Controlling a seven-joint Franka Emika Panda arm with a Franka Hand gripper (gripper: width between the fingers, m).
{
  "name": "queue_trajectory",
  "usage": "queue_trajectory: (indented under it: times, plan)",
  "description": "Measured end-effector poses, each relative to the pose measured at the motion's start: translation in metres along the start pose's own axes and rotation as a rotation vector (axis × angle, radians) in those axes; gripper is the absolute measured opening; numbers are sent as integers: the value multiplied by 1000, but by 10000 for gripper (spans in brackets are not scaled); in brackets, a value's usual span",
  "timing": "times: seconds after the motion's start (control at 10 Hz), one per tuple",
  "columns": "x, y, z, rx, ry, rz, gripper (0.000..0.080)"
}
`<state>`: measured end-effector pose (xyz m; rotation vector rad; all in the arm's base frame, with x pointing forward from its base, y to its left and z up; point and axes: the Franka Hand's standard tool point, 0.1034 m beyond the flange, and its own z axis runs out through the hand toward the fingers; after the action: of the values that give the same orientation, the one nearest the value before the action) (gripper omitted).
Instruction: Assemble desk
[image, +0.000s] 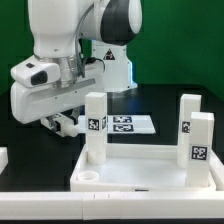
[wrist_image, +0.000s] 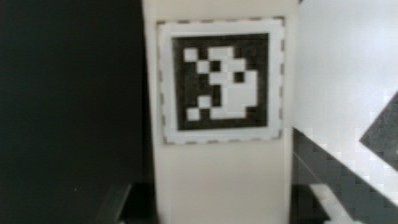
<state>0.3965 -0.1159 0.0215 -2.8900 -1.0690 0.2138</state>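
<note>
The desk's white rimmed panel (image: 140, 172) lies flat at the front, with an empty round socket (image: 88, 178) at its near left corner. A white tagged leg (image: 95, 125) stands upright at the panel's left side. Two more legs (image: 188, 122) (image: 201, 140) stand upright on the right. My gripper (image: 72, 122) points almost straight down at the exterior view's left, at a fourth leg lying low behind the left leg. In the wrist view that fourth leg (wrist_image: 222, 90) fills the space between my fingers (wrist_image: 320, 203), tag facing the camera, and my gripper (wrist_image: 222, 205) is shut on its sides.
The marker board (image: 128, 124) lies flat on the black table behind the panel. A white piece (image: 3, 158) pokes in at the exterior view's left edge. The robot's white body (image: 60, 45) looms over the back left, against a green backdrop.
</note>
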Motion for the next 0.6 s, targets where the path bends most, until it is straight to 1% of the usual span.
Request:
queue_trajectory:
  times: [0.1,0.2,0.3,0.4,0.6]
  plan:
    - [1,-1,-1,1,-1,-136,284]
    - [7,-6,-3,14,13,-316,284]
    - [10,-10,-4,27,24,-418,284]
    - [9,-11,-3,26,29,-479,284]
    - [3,-7,-3,23,5,-600,285]
